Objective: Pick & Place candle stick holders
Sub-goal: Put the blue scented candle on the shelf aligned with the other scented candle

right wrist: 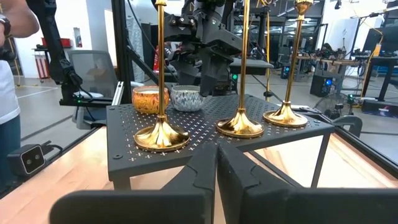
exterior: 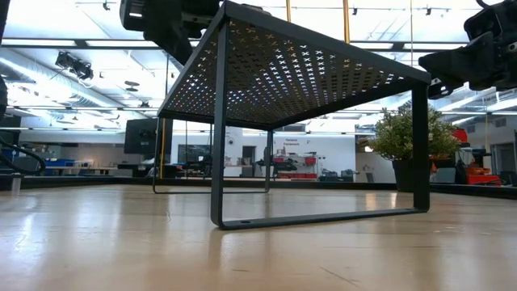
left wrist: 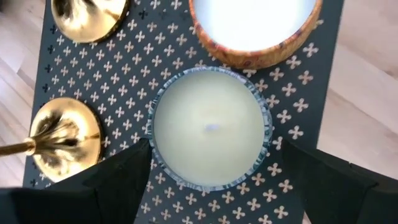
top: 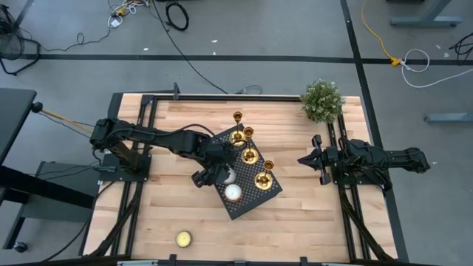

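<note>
Three gold candlestick holders (top: 250,155) stand upright by their round bases on a black perforated stand (top: 255,198); they also show in the right wrist view (right wrist: 161,134). My left gripper (top: 219,174) is open above the stand. Its fingers (left wrist: 124,180) stand on either side of a pale candle in a patterned cup (left wrist: 208,127), beside a gold base (left wrist: 65,137). My right gripper (top: 307,159) is shut and empty to the right of the stand, level and pointing at it (right wrist: 216,168).
A white candle in a brown cup (left wrist: 255,25) sits on the stand next to the patterned one. A yellowish tealight (top: 183,239) lies on the table near the front left. A potted plant (top: 322,100) stands at the far right. The stand's frame (exterior: 319,217) rests on the wood.
</note>
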Tool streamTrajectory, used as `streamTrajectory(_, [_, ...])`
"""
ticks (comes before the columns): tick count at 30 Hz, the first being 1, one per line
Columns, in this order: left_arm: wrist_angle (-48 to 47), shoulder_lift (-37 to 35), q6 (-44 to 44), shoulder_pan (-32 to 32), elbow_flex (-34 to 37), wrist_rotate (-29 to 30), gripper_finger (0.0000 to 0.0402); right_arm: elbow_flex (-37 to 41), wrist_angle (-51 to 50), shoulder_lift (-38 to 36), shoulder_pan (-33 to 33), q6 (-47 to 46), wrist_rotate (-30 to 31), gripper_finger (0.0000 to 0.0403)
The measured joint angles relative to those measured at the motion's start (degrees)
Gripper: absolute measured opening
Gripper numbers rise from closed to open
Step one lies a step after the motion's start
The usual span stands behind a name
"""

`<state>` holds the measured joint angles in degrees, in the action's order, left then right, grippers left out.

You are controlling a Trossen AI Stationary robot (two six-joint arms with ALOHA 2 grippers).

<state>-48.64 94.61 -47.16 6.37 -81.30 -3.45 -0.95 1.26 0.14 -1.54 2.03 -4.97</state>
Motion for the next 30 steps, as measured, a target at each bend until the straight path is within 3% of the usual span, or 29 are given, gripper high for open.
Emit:
streamTrajectory(16, [3.66,0.55,2.23,-0.02,0.0,-5.75,0.0359,0.0,0.0,0.0,0.01,0.0,-0.01,0.0018])
streamTrajectory(30, [2.74,1.03,2.69,-0.15,0.0,-4.32,0.0359,0.0,-0.01,-0.01,0.0,0.01,0.0,0.0018])
